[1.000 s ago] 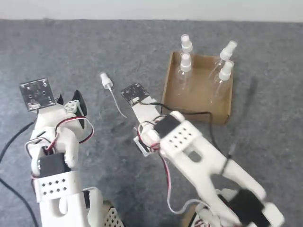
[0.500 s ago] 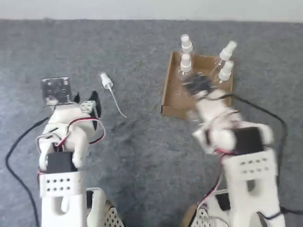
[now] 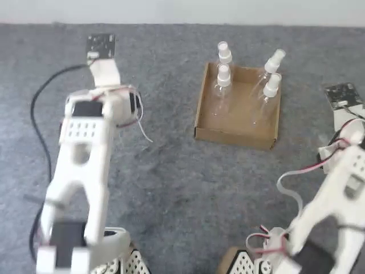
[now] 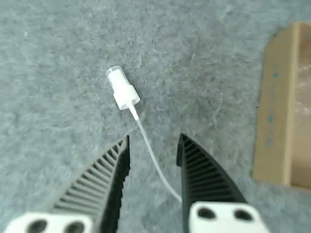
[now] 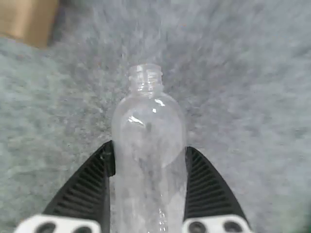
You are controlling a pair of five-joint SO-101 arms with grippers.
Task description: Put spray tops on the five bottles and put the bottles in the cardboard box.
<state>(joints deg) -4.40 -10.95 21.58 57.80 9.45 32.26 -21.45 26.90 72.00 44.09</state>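
Bottle (image 5: 148,131) with a bare neck is clamped in the right claw (image 5: 149,148); the left claw (image 4: 153,141) is part open just over the spray top (image 4: 122,89).
Seen from above, the box (image 3: 236,136) is set at 1 o'clock on the table (image 3: 171,188), and four capped bottles (image 3: 223,75) are stood in it. The spray top is laid flat at 9 o'clock from the box, and its thin tube is seen between the left claw's fingers (image 4: 114,170). The right arm is placed at 4 o'clock.
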